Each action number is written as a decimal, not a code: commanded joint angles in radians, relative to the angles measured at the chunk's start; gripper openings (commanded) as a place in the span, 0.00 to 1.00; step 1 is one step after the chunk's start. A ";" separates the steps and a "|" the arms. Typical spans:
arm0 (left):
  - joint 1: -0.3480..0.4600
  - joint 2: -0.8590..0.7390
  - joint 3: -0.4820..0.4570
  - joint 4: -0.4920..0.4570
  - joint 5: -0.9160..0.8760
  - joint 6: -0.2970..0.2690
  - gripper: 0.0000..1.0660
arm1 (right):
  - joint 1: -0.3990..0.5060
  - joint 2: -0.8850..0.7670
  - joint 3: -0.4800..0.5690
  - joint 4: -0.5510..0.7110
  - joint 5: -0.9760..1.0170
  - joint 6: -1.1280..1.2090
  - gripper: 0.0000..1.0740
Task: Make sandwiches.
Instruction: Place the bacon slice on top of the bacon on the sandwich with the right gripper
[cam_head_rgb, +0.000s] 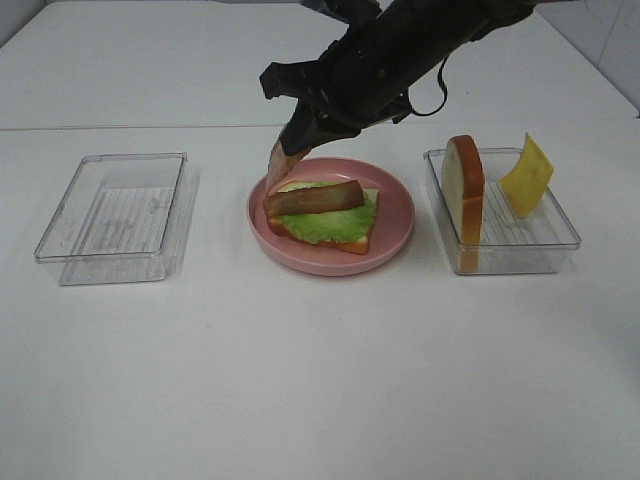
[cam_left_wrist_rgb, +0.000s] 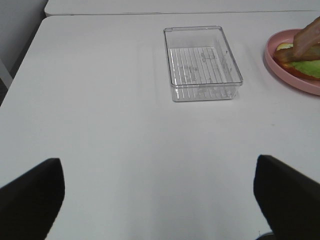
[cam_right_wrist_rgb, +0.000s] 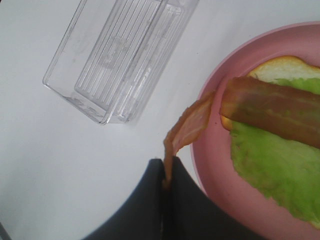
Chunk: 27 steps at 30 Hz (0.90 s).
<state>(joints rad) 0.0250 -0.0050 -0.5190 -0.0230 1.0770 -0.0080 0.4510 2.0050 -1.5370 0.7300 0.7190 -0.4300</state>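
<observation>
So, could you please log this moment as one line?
right gripper: shut on second bacon strip; pink plate: bread, lettuce, first bacon strip; left gripper: open

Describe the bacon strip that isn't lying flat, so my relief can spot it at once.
Find the pink plate in the middle of the white table. At its left rim in the high view, a bacon strip hangs from the shut right claw, its free end by the rim. The other strip lies flat across the lettuce; this one is pinched at one end and slants.

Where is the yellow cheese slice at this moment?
In the exterior high view, the cheese slice leans in the right clear tray, right of the upright bread slice.
</observation>
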 joint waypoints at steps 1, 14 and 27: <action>0.004 -0.017 0.001 -0.006 -0.003 0.001 0.90 | 0.001 0.017 -0.003 0.050 -0.018 -0.050 0.00; 0.004 -0.017 0.001 -0.006 -0.003 0.001 0.90 | -0.002 0.098 -0.003 0.024 -0.097 -0.071 0.00; 0.004 -0.017 0.001 -0.006 -0.003 0.001 0.90 | -0.002 0.110 -0.003 -0.408 -0.169 0.169 0.00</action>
<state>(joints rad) 0.0250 -0.0050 -0.5190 -0.0230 1.0770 -0.0080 0.4510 2.1130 -1.5370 0.4000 0.5640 -0.3060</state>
